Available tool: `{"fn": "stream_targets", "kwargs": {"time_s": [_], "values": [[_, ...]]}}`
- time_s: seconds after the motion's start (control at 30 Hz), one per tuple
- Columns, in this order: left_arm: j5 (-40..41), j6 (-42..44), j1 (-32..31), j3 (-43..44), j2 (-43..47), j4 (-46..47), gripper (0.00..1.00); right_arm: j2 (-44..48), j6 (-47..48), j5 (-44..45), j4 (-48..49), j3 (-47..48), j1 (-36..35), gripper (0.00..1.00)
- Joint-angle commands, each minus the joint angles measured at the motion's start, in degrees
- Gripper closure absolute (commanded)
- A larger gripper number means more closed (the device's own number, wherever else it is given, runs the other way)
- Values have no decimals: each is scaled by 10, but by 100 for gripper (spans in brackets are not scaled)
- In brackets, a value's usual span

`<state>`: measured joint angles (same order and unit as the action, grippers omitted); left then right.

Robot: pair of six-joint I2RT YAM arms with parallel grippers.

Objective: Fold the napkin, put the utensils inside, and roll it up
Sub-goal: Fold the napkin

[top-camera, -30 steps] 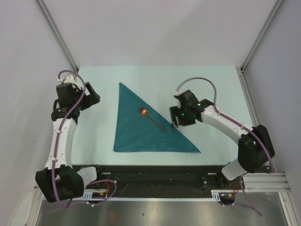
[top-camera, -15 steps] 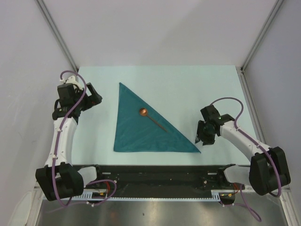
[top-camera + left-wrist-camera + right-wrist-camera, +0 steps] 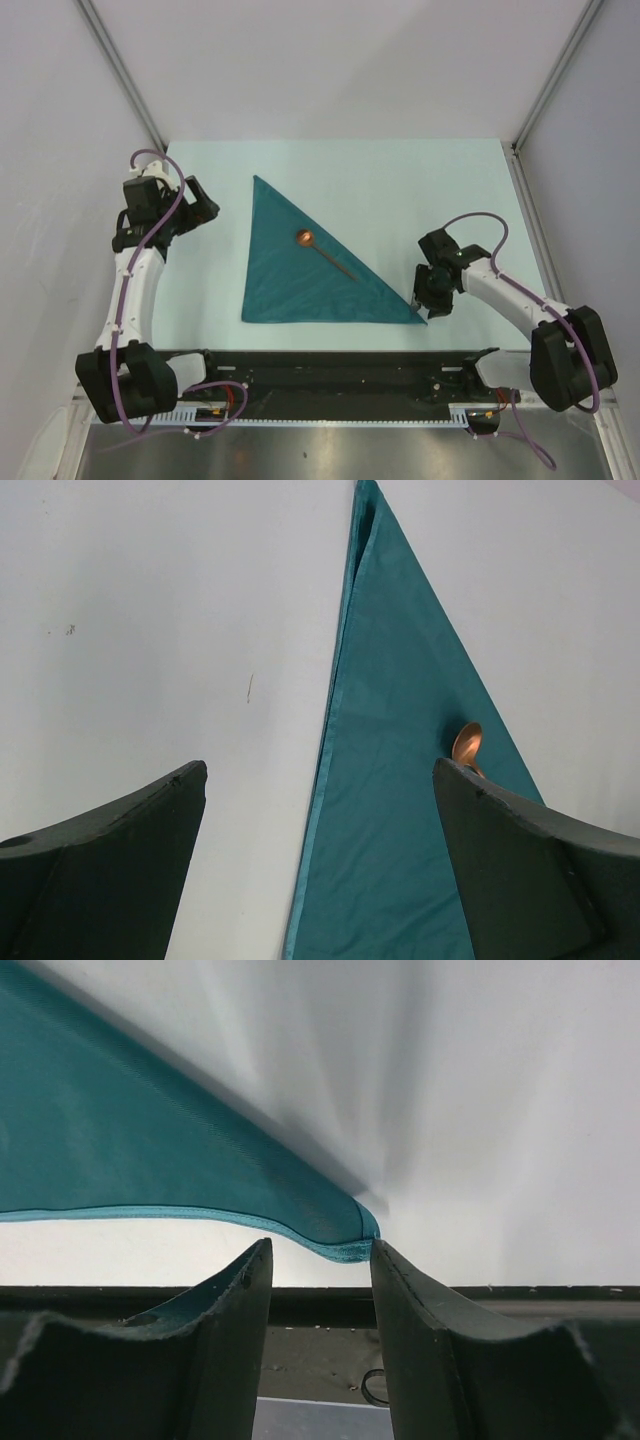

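Note:
The teal napkin (image 3: 290, 285) lies flat on the table, folded into a triangle. The spoon (image 3: 322, 250) rests on it along the long diagonal edge, copper bowl toward the far left. My right gripper (image 3: 424, 302) is low at the napkin's near right corner. In the right wrist view its jaws (image 3: 320, 1245) are open, and the corner of the napkin (image 3: 150, 1150) lies just at their tips. My left gripper (image 3: 203, 206) is open and empty, left of the napkin's far corner. In the left wrist view (image 3: 320, 770) the napkin (image 3: 400, 730) and spoon bowl (image 3: 467, 743) show.
The pale table (image 3: 420, 180) is bounded by grey walls on the left, back and right. A black rail (image 3: 340, 362) runs along the near edge, just on the near side of the right gripper, and also shows in the right wrist view (image 3: 320, 1300).
My right arm has swung from beside the spoon handle to the napkin's near right corner and dropped low there. The left arm has barely moved.

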<state>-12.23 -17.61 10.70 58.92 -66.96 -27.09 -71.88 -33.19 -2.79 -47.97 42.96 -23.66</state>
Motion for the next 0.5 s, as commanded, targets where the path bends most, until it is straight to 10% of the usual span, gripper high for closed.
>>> {"fn": "stream_targets", "kwargs": {"time_s": [0.0, 0.47], "values": [[-17, -6, 5, -2, -2, 20, 0, -12, -23, 20, -14, -2, -9, 52], [-20, -6, 5, -1, -9, 20, 0, -63, -31, 27, -1, -8, -6, 62]]}}
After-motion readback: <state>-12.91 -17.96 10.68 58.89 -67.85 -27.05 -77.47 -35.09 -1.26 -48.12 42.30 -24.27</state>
